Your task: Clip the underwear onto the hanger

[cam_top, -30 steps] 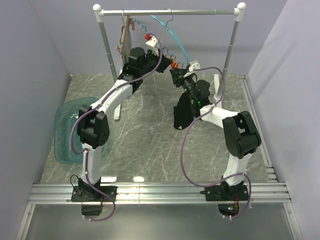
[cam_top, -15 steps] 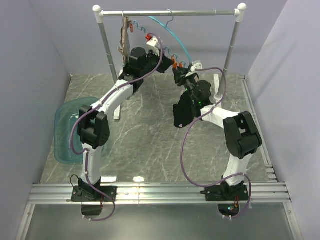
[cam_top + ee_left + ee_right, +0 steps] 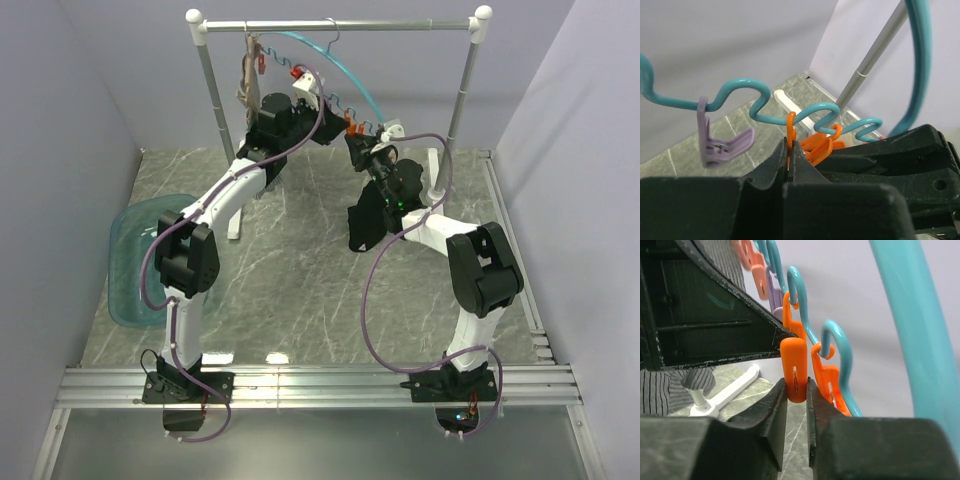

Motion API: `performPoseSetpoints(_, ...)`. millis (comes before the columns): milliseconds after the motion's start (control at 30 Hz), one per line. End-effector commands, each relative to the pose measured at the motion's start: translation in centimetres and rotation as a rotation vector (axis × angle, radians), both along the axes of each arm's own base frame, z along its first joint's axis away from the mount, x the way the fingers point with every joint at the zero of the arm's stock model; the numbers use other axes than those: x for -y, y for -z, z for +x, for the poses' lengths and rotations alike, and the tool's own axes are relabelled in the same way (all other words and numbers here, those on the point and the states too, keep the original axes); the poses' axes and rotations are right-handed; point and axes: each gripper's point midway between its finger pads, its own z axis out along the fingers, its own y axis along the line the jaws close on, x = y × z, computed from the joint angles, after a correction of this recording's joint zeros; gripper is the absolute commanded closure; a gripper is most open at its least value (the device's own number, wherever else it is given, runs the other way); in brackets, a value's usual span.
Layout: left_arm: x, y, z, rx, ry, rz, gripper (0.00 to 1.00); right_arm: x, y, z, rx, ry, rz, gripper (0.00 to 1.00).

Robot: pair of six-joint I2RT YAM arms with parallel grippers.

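Observation:
The teal hanger [image 3: 355, 80] hangs by its hook from the rod, with orange and purple clips along its wavy lower edge. My left gripper [image 3: 335, 122] is shut on a thin orange clip [image 3: 790, 131] on that edge [image 3: 740, 85]. Facing it, my right gripper [image 3: 354, 143] has its jaws pressed on both sides of an orange clip [image 3: 794, 367] under the hoop [image 3: 910, 315]. The black underwear [image 3: 362, 225] hangs below the right gripper. Its top is hidden behind the arm, so what holds it does not show.
A brown wooden hanger with grey cloth [image 3: 248, 75] hangs at the rod's left end. The rack's posts [image 3: 458, 95] and white foot [image 3: 730, 390] stand close by. A teal tub [image 3: 135, 260] sits at the table's left edge. A loose purple clip [image 3: 715, 145] hangs left of my left gripper.
The hanger's hook has slid a little left along the rod. Both grippers and the clip row have hardly moved.

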Motion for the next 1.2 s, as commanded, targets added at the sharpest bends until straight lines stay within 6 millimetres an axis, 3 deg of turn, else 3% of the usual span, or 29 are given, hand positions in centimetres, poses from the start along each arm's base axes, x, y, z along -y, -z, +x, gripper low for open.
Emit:
performPoseSetpoints(0,0.9,-6.1,-3.4,0.077,0.106,-0.072,0.99,2.0,-3.6,1.0,0.104,0.073,0.012,0.83)
performPoseSetpoints(33,0.9,-6.2,-3.4,0.075,0.108,-0.078,0.94,1.8,-3.6,0.9,0.104,0.067,0.01,0.93)
performPoseSetpoints(100,1.0,-6.2,-3.6,0.074,0.118,-0.082,0.89,1.9,-3.7,0.8,0.105,0.066,0.004,1.0)
performPoseSetpoints(267,0.8,-6.4,-4.1,0.097,0.131,-0.091,0.75,2.0,-3.8,0.3,0.103,0.05,0.006,1.0)
performPoseSetpoints(333,0.5,-6.6,-4.3,0.104,0.136,-0.095,0.63,2.1,-4.0,0.1,0.103,0.046,0.006,1.0)
performPoseSetpoints(600,0.3,-6.5,-5.4,0.139,0.192,-0.095,0.45,2.0,-4.2,-0.2,0.098,0.013,-0.012,1.0)
performPoseSetpoints(800,1.2,-5.7,-4.3,0.151,0.175,-0.07,0.42,1.9,-4.0,-0.5,0.094,0.0,-0.015,1.0)
performPoseSetpoints(1000,1.3,-4.5,-2.3,0.124,0.085,-0.033,0.47,2.0,-4.4,-0.7,0.1,0.0,-0.012,1.0)
performPoseSetpoints(1167,2.0,-3.9,-1.8,0.118,0.07,-0.015,0.48,2.0,-4.6,-0.9,0.105,-0.007,-0.013,1.0)
